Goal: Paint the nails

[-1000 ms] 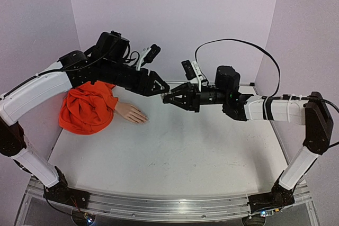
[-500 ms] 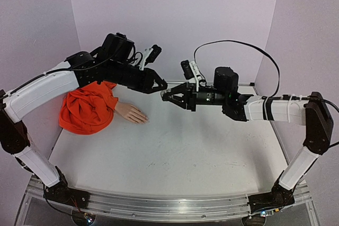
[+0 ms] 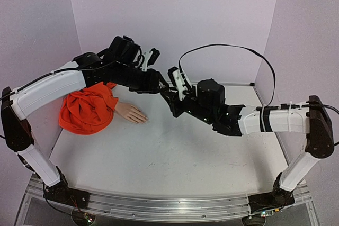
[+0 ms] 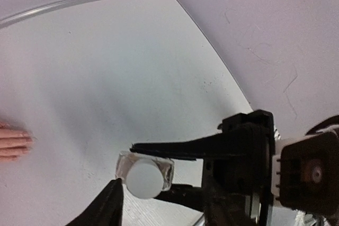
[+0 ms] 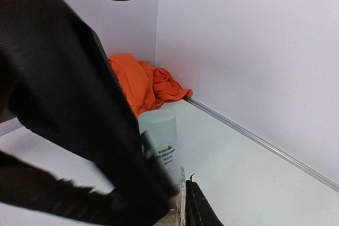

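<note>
From above, both arms reach in over the white table and meet tip to tip above its far half. The left claw comes in from the left and the right claw from the right, just beside each other. What sits between them is hidden by the black fingers. A doll-like hand lies flat on the table, left of the claws and apart from them, its wrist in a bunched orange sleeve. The nails are at the fingertips, which point right. They are too small to make out.

In the left wrist view, the right claw is clenched on a small clear bottle, one black finger across its top and the other below it. The bottle's round white cap faces the camera. One finger of the left claw shows at the bottom, its tip just beside the cap. The other finger cannot be picked out, so I cannot tell whether this claw is released or gripping. The pale fingertips of the hand show at the left edge, well apart from the bottle.

In the right wrist view, the white cap stands upright, with small print on its side. A large blurred black shape covers the left of the picture and the cap's lower part. Behind the cap, the orange sleeve lies against the lilac wall.
</note>
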You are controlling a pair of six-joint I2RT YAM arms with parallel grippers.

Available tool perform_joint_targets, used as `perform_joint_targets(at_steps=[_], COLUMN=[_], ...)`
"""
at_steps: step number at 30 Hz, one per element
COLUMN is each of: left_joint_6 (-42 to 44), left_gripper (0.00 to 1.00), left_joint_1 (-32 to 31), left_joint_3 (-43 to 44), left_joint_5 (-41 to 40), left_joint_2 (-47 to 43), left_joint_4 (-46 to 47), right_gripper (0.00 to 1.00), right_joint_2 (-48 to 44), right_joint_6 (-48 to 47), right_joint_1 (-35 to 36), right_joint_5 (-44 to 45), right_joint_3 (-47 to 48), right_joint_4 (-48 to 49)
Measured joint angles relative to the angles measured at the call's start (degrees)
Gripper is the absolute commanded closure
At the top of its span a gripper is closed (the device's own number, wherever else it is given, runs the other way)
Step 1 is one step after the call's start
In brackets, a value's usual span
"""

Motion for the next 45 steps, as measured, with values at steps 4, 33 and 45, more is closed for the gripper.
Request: perform_joint_targets(at_steps=[4,33,45], left_joint_6=[0.68,2.05,-1.05], left_gripper=[0.10,1.00,0.33], left_joint_1=[-0.48,0.07,0.35], left_joint_3=[-0.02,-2.01,-1.90], left_joint_5=[2.86,4.35,2.80], left_joint_2=[-0.37,-2.86,-0.85], left_joint_4=[-0.61,5.99,4.00], right_gripper=[1.00,1.00,1.00], right_joint_2=[-1.68,-2.10,-2.62], right_joint_6=[1.68,15.30,1.68], right_joint_1=[-6.82,-9.46,0.48], right_joint_5=[-19.08,-39.10,-4.48], right_joint_3=[-2.05,0.66,-0.31], right_joint_4=[0.61,-1.05,-3.98])
